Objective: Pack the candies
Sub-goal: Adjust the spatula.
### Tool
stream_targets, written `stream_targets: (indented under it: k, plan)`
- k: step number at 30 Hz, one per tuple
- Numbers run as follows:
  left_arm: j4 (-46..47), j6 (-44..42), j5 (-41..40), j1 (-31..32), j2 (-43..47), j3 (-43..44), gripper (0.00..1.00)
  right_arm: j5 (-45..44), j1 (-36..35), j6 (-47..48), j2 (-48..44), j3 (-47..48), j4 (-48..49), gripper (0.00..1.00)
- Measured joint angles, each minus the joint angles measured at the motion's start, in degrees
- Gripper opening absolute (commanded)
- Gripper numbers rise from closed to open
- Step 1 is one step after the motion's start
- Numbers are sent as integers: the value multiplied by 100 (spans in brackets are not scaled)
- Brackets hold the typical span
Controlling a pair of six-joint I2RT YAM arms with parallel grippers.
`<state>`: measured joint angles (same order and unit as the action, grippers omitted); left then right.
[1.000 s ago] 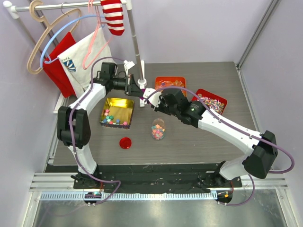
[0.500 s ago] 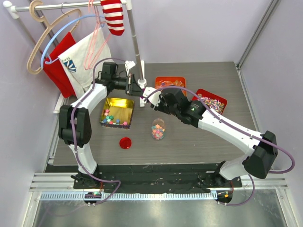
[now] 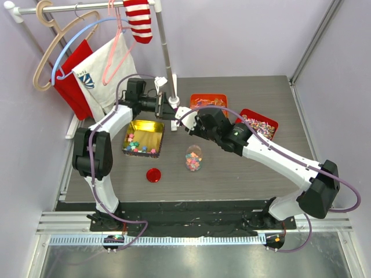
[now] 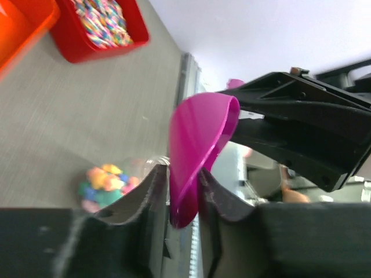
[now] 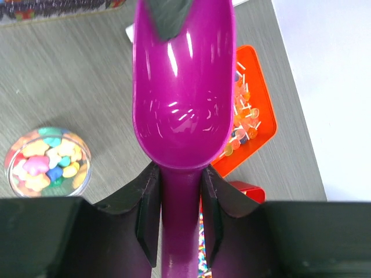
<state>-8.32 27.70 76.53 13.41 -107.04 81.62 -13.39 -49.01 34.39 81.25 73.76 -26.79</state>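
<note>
Overhead, tiny pastel star-shaped candies (image 3: 193,164) sit in a clear round jar (image 3: 193,149) on the grey wood-grain surface (image 3: 243,174); more lie in a yellow rectangular tin (image 3: 146,127). Left wrist: the left pincer (image 4: 181,176) is opening around the rim of a glossy magenta plastic scoop (image 4: 200,136). Right wrist: the right pincer (image 5: 179,171) grasps its handle.

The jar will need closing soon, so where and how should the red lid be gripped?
Take the lid by its rim from straight above, jaws closing across the disc. It is low, round and lies flat on the table, so only opposite edges can be pinched; nothing crowds it. The left gripper, on that side, is letting go of the scoop.
</note>
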Motion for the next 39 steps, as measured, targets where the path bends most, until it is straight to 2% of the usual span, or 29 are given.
stream_targets:
  k: [1, 2, 6, 9, 16, 22, 31, 39]
  plan:
    - [79, 116, 83, 17, 2, -66, 49, -2, 0, 0, 2, 0, 48, 1]
    - [142, 216, 144, 52, 2, -109, 54, 0, 0, -2, 13, 0, 116, 1]
    - [264, 396, 221, 127, 7, -138, 66, -11, 0, 9, 13, 0, 280, 1]
    - [9, 190, 166, -28, 7, -74, 67, -48, 0, 42, 13, -2, 313, 1]
    - [-2120, -1591, -564, -546, -26, 809, 70, -66, 0, 96, 13, -4, 317, 1]
    - [-2957, -2413, -1655, -645, 0, 820, 73, -157, 0, 155, 13, -4, 313, 1]
    - [-3056, -2946, -3434, -835, 660, 61, 74, -258, 0, 181, 13, -4, 313, 1]
    - [-2656, -3281, -5165, -911, 1471, -903, 73, -260, 0, 195, 15, -4, 306, 1]
